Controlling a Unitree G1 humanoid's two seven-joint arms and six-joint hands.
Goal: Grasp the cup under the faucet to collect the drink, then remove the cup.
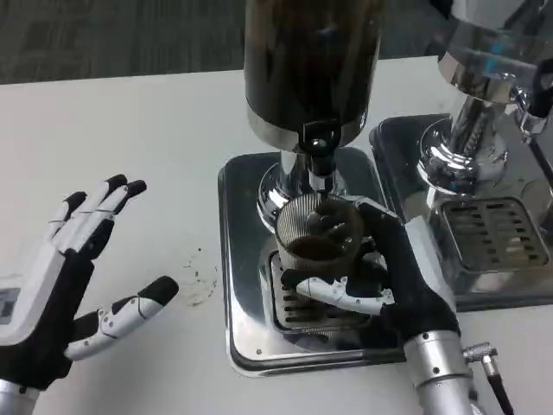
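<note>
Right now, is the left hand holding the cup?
No, the left hand is held open above the table; the right hand grips the cup.

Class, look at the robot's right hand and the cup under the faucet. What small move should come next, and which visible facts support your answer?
Probably hold the cup steady a moment longer before lifting it away. The right hand grips the ribbed cup on the drip tray, directly beneath the faucet, and dark drink shows only low inside. The left hand waits open above the table.

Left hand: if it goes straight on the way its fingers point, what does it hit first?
The left hand points up and right across bare table. Its line likely meets the dark dispenser or its tray first; depth is unclear.
</note>
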